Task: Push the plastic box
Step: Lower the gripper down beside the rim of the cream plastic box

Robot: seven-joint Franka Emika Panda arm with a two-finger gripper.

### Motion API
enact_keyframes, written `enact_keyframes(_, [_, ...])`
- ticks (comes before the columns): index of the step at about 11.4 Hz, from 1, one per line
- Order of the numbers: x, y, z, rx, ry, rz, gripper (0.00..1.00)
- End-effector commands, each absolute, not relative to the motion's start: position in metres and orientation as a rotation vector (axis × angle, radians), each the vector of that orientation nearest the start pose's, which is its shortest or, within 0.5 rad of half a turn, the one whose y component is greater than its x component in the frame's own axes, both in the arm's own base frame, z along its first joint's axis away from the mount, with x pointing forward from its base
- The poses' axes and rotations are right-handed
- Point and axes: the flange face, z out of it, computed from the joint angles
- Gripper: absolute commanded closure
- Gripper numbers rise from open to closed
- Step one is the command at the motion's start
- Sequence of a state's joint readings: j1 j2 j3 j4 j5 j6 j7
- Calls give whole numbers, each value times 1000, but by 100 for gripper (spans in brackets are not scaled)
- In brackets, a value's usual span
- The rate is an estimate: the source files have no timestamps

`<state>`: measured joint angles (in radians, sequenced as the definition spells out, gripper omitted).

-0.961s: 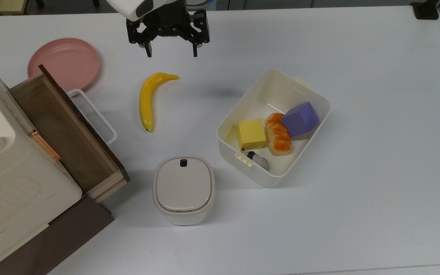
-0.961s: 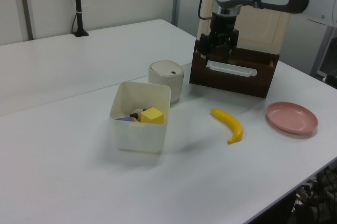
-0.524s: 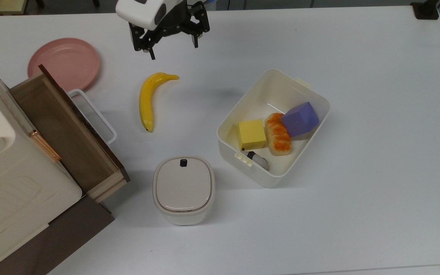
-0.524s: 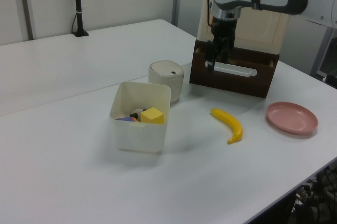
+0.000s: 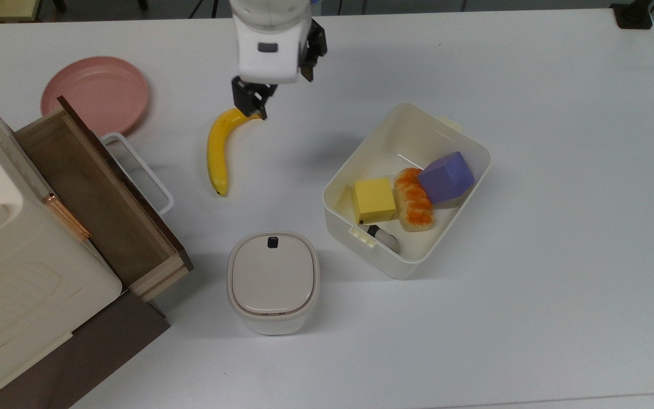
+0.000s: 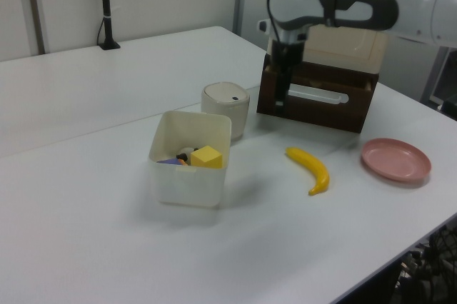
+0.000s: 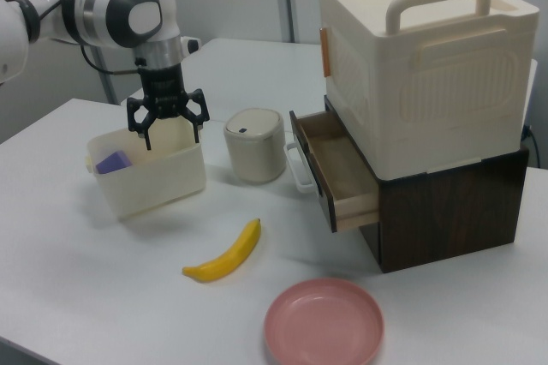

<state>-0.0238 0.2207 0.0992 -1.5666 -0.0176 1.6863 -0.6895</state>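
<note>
The plastic box (image 5: 460,133) sits on the white tabletop (image 5: 560,227), toward the top view's right, holding a yellow block (image 5: 373,200), a purple block (image 5: 445,177) and a bread-like item (image 5: 414,199). The hand (image 7: 168,138) hangs above the tabletop with fingers spread and nothing between them. In the top view it is up and to the left of the box, apart from it, over the stem end of the banana (image 5: 218,149). In the right view the hand overlaps the box's far rim. A lidded container (image 5: 273,281) stands just beside the box.
</note>
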Motion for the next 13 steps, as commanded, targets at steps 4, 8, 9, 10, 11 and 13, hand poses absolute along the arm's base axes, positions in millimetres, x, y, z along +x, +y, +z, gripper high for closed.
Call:
enact_keyframes(4, [640, 95, 452, -2836, -1436, 133, 0])
enact_keyframes(8, [636, 138, 431, -2803, -1506, 184, 0])
enact_keyframes(9, [635, 144, 430, -2803, -1508, 185, 0])
enact_keyframes(10, [634, 152, 428, -2796, -1525, 180, 0])
enact_keyframes(11, [636, 159, 425, -2804, -1521, 153, 0])
enact_keyframes(13, [641, 172, 412, -2846, -1499, 124, 0])
